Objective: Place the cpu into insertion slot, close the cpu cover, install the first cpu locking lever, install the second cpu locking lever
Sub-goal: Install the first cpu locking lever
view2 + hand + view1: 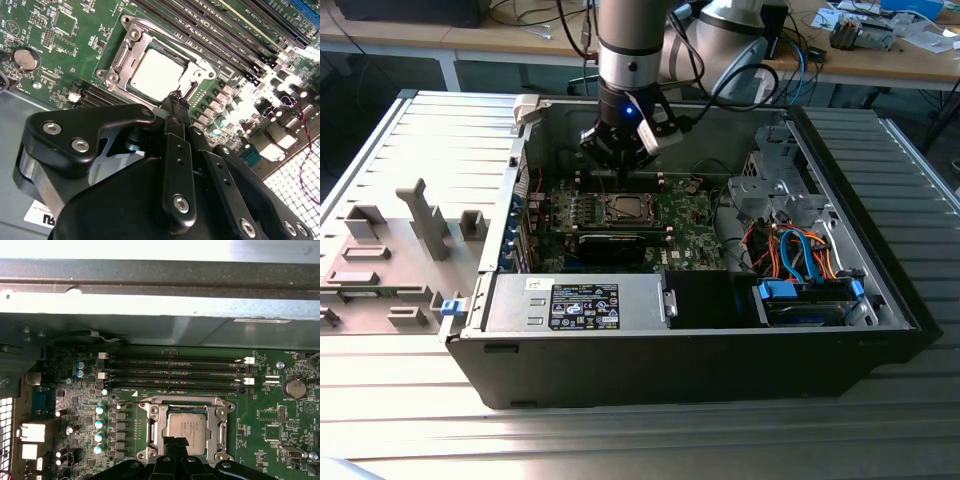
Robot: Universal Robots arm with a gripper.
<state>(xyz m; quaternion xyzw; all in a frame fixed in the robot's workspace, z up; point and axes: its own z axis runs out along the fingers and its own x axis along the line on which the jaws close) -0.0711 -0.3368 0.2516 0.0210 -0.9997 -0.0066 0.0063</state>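
Observation:
The cpu (155,75) (186,426) (625,208), a dull silver square, lies flat in the insertion slot, whose recess is hidden under it. The cpu cover (127,55) (150,425), a silvery frame, lies down around the chip on the green board. My gripper (176,97) (175,444) (623,175) hangs just above the socket with its black fingers pressed together into one tip. That tip sits at one edge of the cover frame, beside the chip. I see nothing between the fingers.
Long black memory slots (175,372) (240,35) run beside the socket. A coin battery (294,387) sits on the board. In the exterior view, a black-labelled box (585,305) and a drive bay with blue cables (800,260) stand inside the case walls.

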